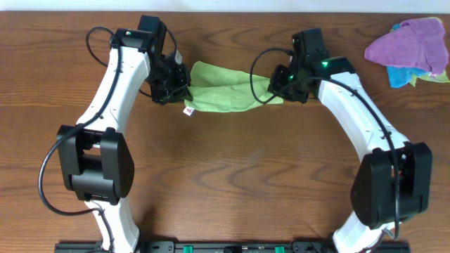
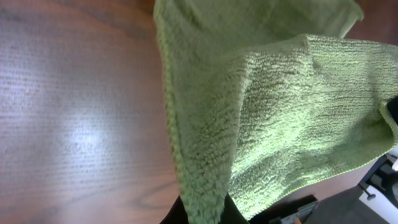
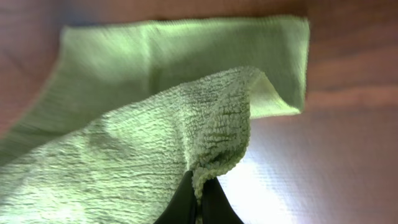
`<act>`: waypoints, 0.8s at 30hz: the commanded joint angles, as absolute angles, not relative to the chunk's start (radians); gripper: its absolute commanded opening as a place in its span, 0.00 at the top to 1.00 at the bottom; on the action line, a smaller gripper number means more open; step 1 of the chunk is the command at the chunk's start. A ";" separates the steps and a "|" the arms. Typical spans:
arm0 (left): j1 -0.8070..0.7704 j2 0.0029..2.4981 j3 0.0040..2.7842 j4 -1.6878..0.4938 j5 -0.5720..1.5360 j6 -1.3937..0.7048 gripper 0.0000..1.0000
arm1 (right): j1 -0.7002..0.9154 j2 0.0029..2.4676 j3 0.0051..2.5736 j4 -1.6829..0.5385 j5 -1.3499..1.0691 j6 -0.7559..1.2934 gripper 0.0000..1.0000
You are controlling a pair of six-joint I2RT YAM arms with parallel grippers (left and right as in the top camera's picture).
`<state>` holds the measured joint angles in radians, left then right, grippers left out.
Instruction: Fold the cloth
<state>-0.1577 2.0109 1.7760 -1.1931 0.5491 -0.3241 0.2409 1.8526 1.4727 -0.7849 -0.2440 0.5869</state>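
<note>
Bench (image 1: 232,183): bare brown wood across the near half, from 6 o'clock up to the middle; all the work sits toward 12 o'clock.
Left end effector (image 1: 173,84): at the cloth's 9 o'clock end, fingers pressed together on a bunched edge of fabric (the left wrist view shows the green pile rising straight out of the dark fingertips).
Right end effector (image 1: 275,86): at the cloth's 3 o'clock end, likewise pinching a raised corner; the right wrist view shows that corner held above a flat layer lying farther off.
Cloth (image 1: 221,90): green terry, stretched between the two arms just short of 12 o'clock, one layer on the bench and another lifted over it.
Tag (image 1: 188,111): small and white, hanging at the cloth's 7 o'clock corner.
Progress: I judge the first fold to be under way, not finished. The held edge is not laid down, the layers are not lined up, and neither grip is released. Any second fold remains.
Far corner: a purple and blue pile of cloths (image 1: 413,48) at 2 o'clock, well apart and untouched.
</note>
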 commanded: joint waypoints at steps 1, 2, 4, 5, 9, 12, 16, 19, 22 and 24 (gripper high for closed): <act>-0.151 2.019 1.794 -1.218 0.540 -0.295 0.94 | 0.263 1.789 1.492 -0.811 -0.184 0.559 0.99; -0.151 2.019 1.794 -1.227 0.539 -0.295 0.94 | 0.268 1.776 1.492 -0.824 -0.169 0.556 0.99; -0.151 2.019 1.794 -1.243 0.543 -0.295 0.94 | 0.277 1.755 1.492 -0.845 -0.151 0.537 0.99; -0.151 2.017 1.794 -1.250 0.543 -0.295 0.94 | 0.282 1.743 1.492 -0.862 -0.139 0.536 0.99; -0.152 1.988 1.774 -1.259 0.543 -0.297 0.94 | 0.285 1.713 1.489 -0.899 -0.131 0.518 0.99; -0.152 1.931 1.725 -1.241 0.539 -0.313 0.94 | 0.285 1.705 1.489 -0.916 -0.130 0.514 0.99; -0.152 1.842 1.616 -1.191 0.545 -0.348 0.94 | 0.290 1.703 1.487 -0.938 -0.131 0.498 0.99; -0.153 1.774 1.479 -1.147 0.565 -0.371 0.94 | 0.304 1.703 1.472 -0.952 -0.128 0.484 0.99; -0.163 1.733 1.368 -1.104 0.582 -0.390 0.94 | 0.319 1.703 1.445 -0.949 -0.120 0.484 0.99; -0.174 1.716 1.309 -1.077 0.596 -0.390 0.94 | 0.329 1.703 1.418 -0.939 -0.119 0.485 0.99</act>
<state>-0.1616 1.7370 1.3823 -1.0939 0.5785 -0.3702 0.3119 1.7168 1.4563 -0.9417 -0.1516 0.5064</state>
